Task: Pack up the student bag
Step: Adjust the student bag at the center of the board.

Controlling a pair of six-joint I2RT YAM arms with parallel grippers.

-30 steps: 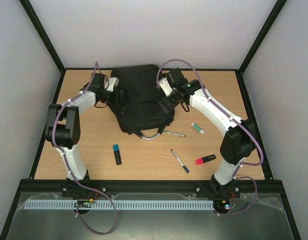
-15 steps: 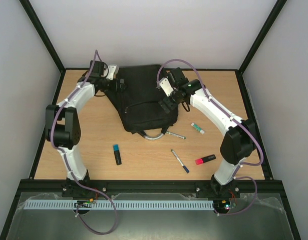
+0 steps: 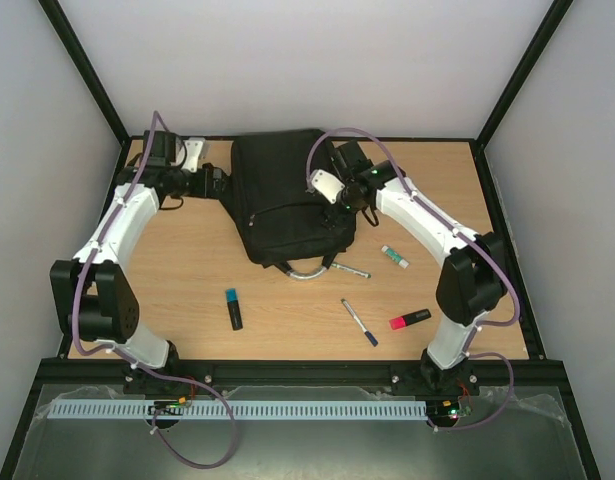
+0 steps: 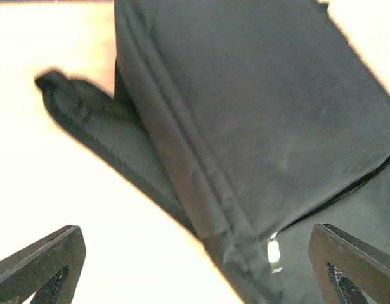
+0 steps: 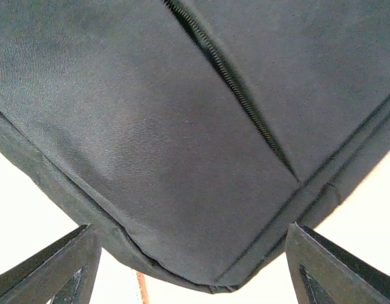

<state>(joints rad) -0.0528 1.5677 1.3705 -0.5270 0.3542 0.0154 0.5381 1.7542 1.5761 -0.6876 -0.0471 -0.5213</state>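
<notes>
The student bag [image 3: 277, 195], large, black and soft, lies at the back middle of the table with its grey loop handle [image 3: 303, 271] toward the front. My left gripper [image 3: 215, 180] is open just off the bag's left edge. In the left wrist view the bag [image 4: 264, 114] and a strap [image 4: 87, 114] fill the space ahead of that gripper [image 4: 195, 266]. My right gripper [image 3: 339, 205] hangs over the bag's right side. In its wrist view the jaws [image 5: 195, 266] stand wide apart around a corner of the bag [image 5: 182, 126], not pinching it.
On the wood in front of the bag lie a black marker with a blue cap [image 3: 233, 309], a pen [image 3: 347, 268] by the handle, a second pen [image 3: 359, 323], a red highlighter [image 3: 410, 319] and a small green-and-white item [image 3: 394, 256]. Black frame rails border the table.
My left arm has swung out to the left, its gripper leaving the bag's top for its left edge. The right gripper has turned down onto the bag's right side.
</notes>
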